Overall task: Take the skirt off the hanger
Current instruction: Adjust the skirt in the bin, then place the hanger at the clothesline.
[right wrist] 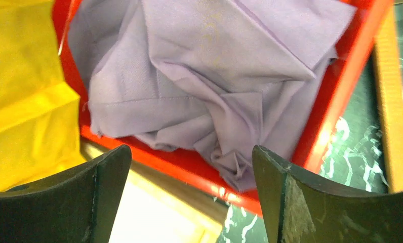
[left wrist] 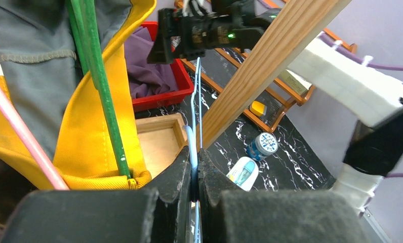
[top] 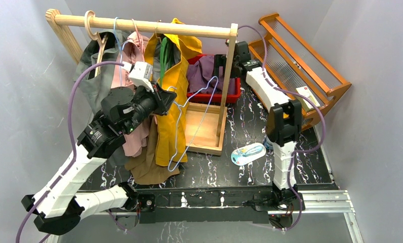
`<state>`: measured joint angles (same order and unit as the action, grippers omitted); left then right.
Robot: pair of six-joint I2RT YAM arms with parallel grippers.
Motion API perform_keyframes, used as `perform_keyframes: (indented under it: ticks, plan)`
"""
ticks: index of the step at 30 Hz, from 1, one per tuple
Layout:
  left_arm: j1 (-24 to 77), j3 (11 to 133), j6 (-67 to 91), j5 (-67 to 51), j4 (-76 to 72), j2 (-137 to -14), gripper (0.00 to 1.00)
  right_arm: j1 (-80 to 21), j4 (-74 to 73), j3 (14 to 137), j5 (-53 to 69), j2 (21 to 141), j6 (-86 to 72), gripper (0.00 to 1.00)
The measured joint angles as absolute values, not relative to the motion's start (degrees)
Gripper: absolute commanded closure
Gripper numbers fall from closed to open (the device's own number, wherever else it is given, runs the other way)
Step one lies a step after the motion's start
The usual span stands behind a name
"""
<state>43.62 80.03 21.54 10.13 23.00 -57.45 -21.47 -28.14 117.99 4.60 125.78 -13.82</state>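
We look down between the two dark fingers of the right tool, which stand wide apart with nothing between them. Below them a crumpled lilac skirt lies in a red bin, filling most of it. Yellow cloth covers the left side, over the bin's left edge. Pale wood shows just beneath the bin's near wall. To the right we see the dark marbled surface and a wooden strip.

Robot lab cell — blank grey walls, bolted arms
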Motion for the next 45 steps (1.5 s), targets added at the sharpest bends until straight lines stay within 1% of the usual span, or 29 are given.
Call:
perform_keyframes:
  ticks: [5, 14, 19, 24, 32, 37, 42, 45]
  plan:
    - [43.6, 82.1, 20.0, 10.6, 24.3, -57.3, 1.0, -21.3, -29.6, 111.8, 1.7, 115.0, -14.7, 0.02]
    - [43.6, 86.7, 17.0, 9.5, 24.9, -57.6, 1.0, -18.3, -30.3, 86.2, -0.3, 95.9, -16.4, 0.02]
    - [43.6, 91.1, 15.8, 8.1, 24.9, -59.1, 1.0, -17.6, -30.5, 79.3, 1.3, 86.1, -17.0, 0.02]
    - [43.6, 95.2, 14.5, 7.2, 24.8, -61.1, 1.0, -17.7, -30.3, 77.8, 6.5, 75.9, -17.5, 0.02]
    - [43.6, 100.7, 10.3, 7.1, 22.3, -66.3, 1.0, -17.7, -30.2, 77.6, 15.4, 65.4, -18.9, 0.02]
    - [43.6, 103.7, 8.0, 7.0, 20.1, -69.4, 1.0, -17.7, -31.4, 77.7, 20.5, 61.9, -19.3, 0.02]
    - [43.6, 104.7, 7.0, 6.8, 18.2, -70.1, 1.0, -18.4, -32.7, 78.2, 29.8, 62.2, -19.4, 0.04]
    - [43.6, 105.5, 6.8, 6.6, 17.4, -70.1, 1.0, -21.0, -32.9, 78.6, 32.3, 62.4, -19.8, 0.05]
